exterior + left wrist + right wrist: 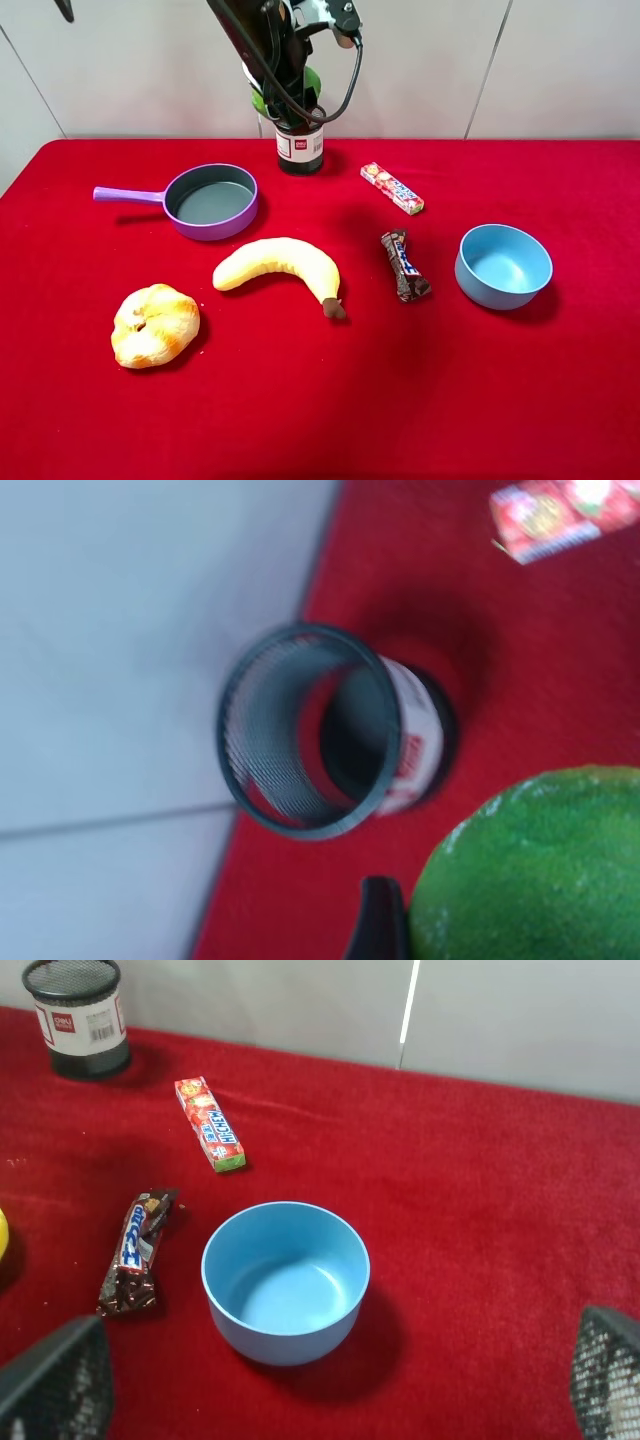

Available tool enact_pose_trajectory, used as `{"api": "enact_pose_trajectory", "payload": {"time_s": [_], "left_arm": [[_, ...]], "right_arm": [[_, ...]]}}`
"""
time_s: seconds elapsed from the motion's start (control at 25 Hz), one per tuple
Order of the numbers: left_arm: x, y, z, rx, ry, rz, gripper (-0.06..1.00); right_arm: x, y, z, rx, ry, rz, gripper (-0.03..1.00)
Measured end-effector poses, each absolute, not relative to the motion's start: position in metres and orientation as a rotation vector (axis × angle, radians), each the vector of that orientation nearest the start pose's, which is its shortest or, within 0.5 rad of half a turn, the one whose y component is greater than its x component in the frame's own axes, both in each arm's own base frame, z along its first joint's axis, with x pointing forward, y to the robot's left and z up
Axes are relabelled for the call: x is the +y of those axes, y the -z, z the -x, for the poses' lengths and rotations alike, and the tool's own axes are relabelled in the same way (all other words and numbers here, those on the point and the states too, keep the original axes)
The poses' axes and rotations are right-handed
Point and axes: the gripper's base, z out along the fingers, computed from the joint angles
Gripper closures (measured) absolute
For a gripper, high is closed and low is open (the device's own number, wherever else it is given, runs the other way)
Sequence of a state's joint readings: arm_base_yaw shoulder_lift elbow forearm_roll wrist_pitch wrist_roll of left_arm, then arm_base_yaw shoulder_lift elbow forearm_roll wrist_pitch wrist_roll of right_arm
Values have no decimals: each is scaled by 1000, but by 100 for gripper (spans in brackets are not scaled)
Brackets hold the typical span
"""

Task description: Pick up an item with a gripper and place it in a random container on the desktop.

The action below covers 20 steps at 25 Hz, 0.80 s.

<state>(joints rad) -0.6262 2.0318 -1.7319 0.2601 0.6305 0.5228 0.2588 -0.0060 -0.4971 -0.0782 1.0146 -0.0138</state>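
My left gripper (289, 92) is shut on the green lime (313, 80) and holds it just above the black mesh cup (300, 148), which stands at the back middle of the red desktop (330, 400). In the left wrist view the lime (530, 870) fills the corner beside one black finger (378, 920), and the cup (310, 730) shows its open, empty mouth. My right gripper (330, 1400) is open and empty, above the cloth near the light-blue bowl (286, 1280). The cup also shows in the right wrist view (78, 1015).
A purple-handled pan (205, 202), a banana (280, 265) and a croissant (154, 324) lie on the left half. A red candy pack (392, 188), a dark chocolate bar (404, 266) and the blue bowl (503, 266) lie on the right. A white wall stands behind.
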Motion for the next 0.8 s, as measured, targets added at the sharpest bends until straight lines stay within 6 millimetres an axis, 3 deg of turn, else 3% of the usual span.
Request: {"api": "enact_pose_trajectory", "payload": {"time_s": [0.24,0.8], "left_arm": [[-261,-241,-412,1853,-225,-1394,32],[-257,-218,-449,1648,-193,-1241,32]], "right_arm": [[-7,-280,2,1975,-65,269,27],[-7,-280,2,1975,-65,269,27]]}}
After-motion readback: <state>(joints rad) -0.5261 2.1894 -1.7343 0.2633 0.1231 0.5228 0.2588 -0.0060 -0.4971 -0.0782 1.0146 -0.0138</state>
